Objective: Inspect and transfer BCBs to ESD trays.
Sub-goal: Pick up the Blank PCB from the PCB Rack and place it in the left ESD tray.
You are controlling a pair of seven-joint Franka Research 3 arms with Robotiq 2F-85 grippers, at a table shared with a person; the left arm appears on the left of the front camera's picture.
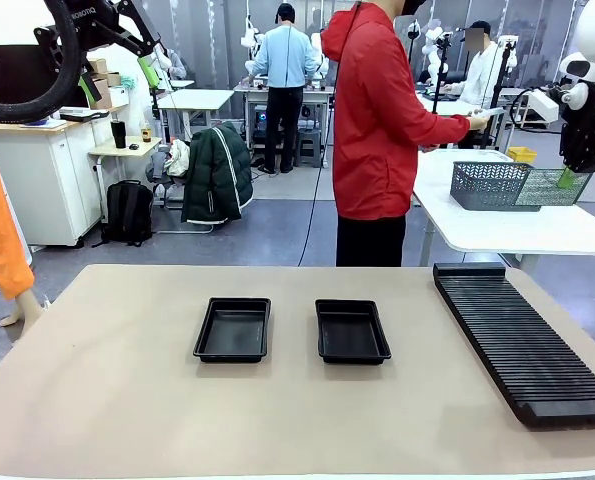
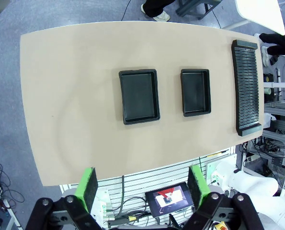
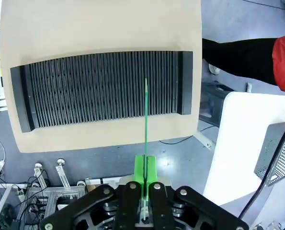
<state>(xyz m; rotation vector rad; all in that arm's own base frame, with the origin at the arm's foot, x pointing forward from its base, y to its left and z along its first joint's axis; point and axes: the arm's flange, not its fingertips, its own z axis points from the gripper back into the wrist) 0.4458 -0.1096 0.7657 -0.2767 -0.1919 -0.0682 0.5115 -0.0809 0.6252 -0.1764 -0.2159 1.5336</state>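
Observation:
Two ESD trays, both empty, lie side by side mid-table: the left one (image 1: 233,330) (image 2: 139,96) and the right one (image 1: 352,331) (image 2: 196,92). My right gripper (image 3: 145,175) (image 1: 573,175) is raised high at the right, above the slotted rack, and is shut on a thin green BCB (image 3: 145,120) that shows edge-on in the right wrist view. In the front view the board (image 1: 549,188) hangs beside the mesh basket. My left gripper (image 2: 143,187) (image 1: 119,78) is raised high at the left, open, with nothing between its green pads (image 2: 89,184).
A long black ribbed rack (image 1: 522,340) (image 3: 104,91) (image 2: 246,86) lies along the table's right side. A person in a red jacket (image 1: 377,130) stands beyond the far edge, facing a white side table (image 1: 497,225) with a grey mesh basket (image 1: 489,185).

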